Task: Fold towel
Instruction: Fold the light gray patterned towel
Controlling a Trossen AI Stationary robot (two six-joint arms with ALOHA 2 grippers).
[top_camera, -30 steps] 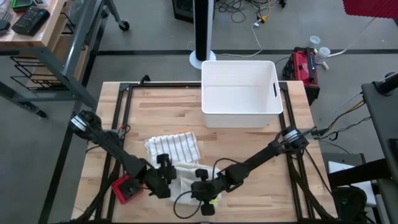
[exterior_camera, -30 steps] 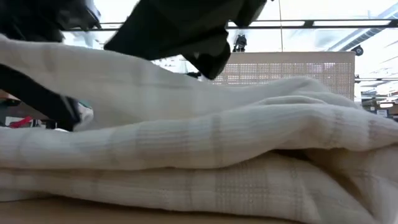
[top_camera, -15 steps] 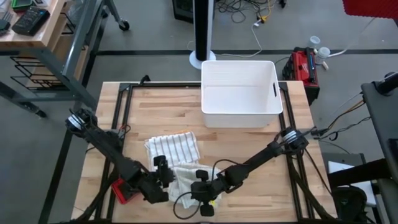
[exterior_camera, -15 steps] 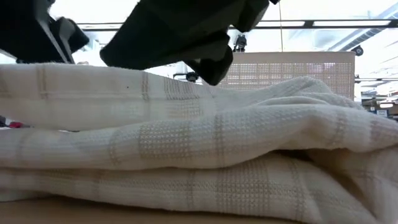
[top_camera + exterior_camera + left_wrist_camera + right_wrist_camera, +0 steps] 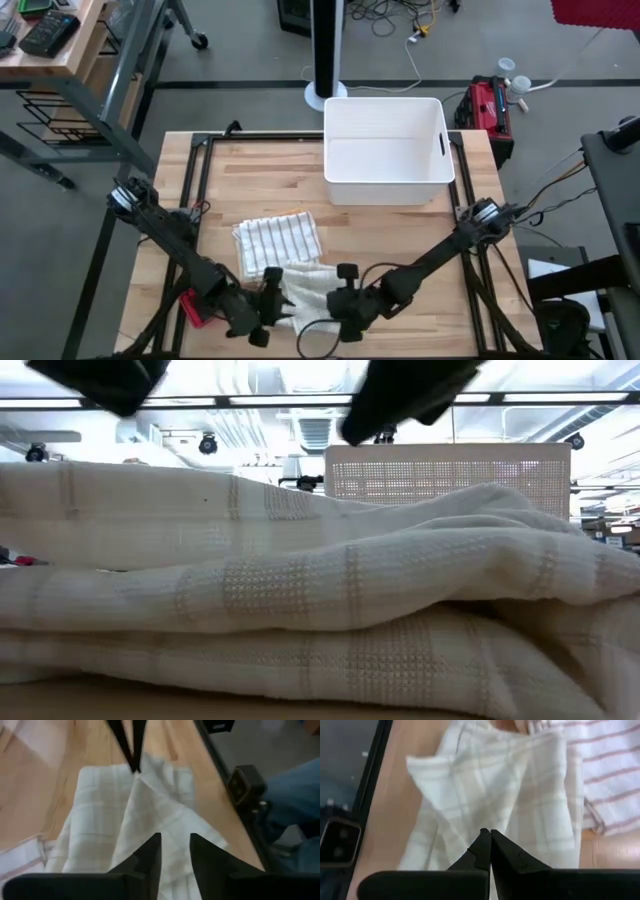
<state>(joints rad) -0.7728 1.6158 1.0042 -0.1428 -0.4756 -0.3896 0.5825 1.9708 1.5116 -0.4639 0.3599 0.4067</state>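
A cream towel [image 5: 305, 285] with faint checks lies in stacked folds near the table's near edge, filling the low view [image 5: 320, 590]. A triangular flap [image 5: 160, 810] rests on its top layer. My left gripper [image 5: 272, 298] hovers at the towel's left end, open, with cloth showing through the finger gap [image 5: 175, 852]. My right gripper [image 5: 338, 296] is at the towel's right end, shut [image 5: 489, 840], its thin tips [image 5: 131, 755] just above the flap's point. In the low view both grippers [image 5: 100, 380] [image 5: 400, 395] are above the cloth.
A folded striped towel [image 5: 278, 238] lies just beyond the cream one, toward the table's middle. A white bin [image 5: 385, 150] stands at the far edge. A red object [image 5: 195, 312] sits at the near left. The low camera's black block [image 5: 245, 785] is at the near edge.
The towel's upper layer, held up on the left a second ago, has dropped onto the stack and now lies still. Both grippers have risen clear of the cloth. My left gripper has gone toward the near edge, and my right gripper toward the right.
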